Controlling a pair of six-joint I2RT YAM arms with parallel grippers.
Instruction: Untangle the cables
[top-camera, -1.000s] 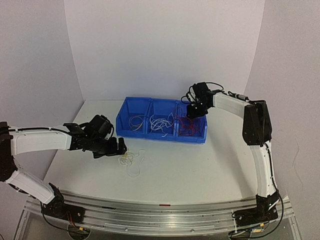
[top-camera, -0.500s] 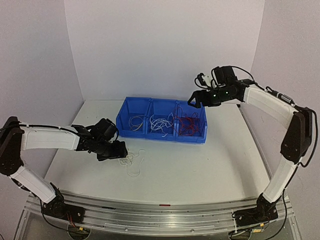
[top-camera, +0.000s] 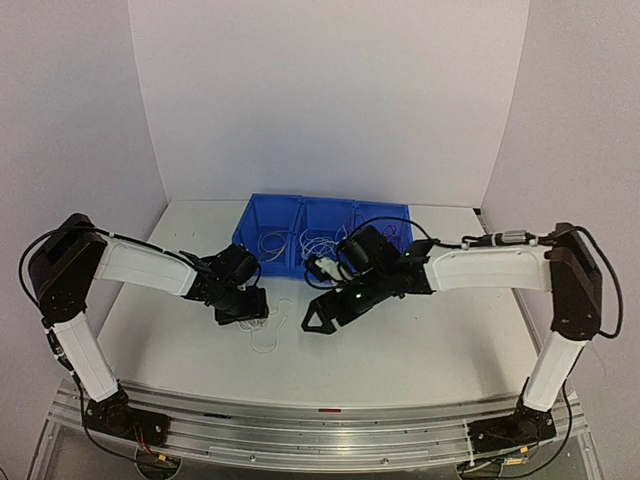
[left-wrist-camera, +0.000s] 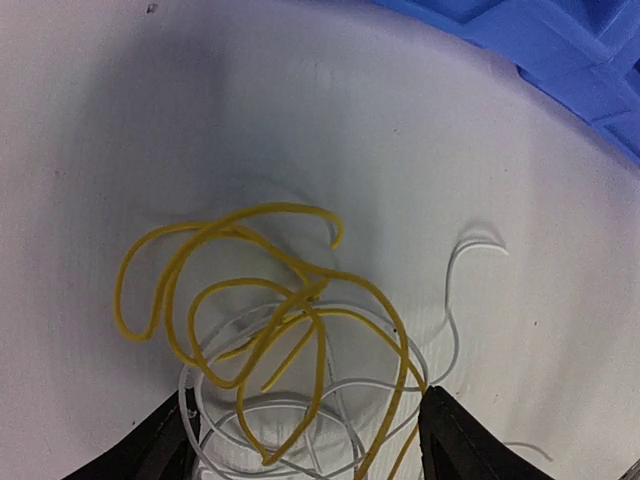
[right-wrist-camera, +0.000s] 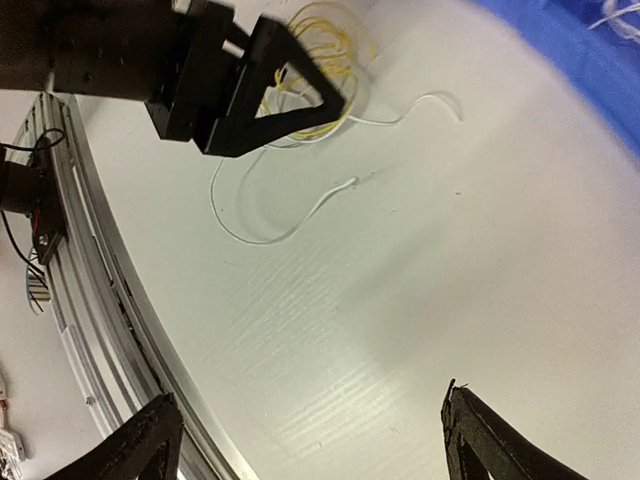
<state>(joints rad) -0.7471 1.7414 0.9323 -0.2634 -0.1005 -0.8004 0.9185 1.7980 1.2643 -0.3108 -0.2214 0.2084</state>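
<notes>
A small tangle of yellow and white cables (left-wrist-camera: 290, 350) lies on the white table in front of the blue bin. In the top view the tangle (top-camera: 263, 328) sits just under my left gripper (top-camera: 248, 310). The left gripper (left-wrist-camera: 305, 455) is open, its jaws either side of the tangle, holding nothing. My right gripper (top-camera: 320, 318) is open and empty, low over the table just right of the tangle. In the right wrist view that gripper (right-wrist-camera: 312, 440) looks at the left gripper (right-wrist-camera: 235, 80), the yellow loops (right-wrist-camera: 325, 50) and a loose white cable (right-wrist-camera: 290, 215).
A blue three-compartment bin (top-camera: 300, 207) stands behind the grippers, with white cables (top-camera: 318, 244) in its left and middle compartments; the right arm hides part of its right compartment. The bin's edge also shows in the left wrist view (left-wrist-camera: 560, 50). The metal rail (right-wrist-camera: 90, 260) runs along the table's near edge.
The right arm has swung from above the bin's right end down and left to the table beside the tangle. The left gripper has moved down to the tangle.
</notes>
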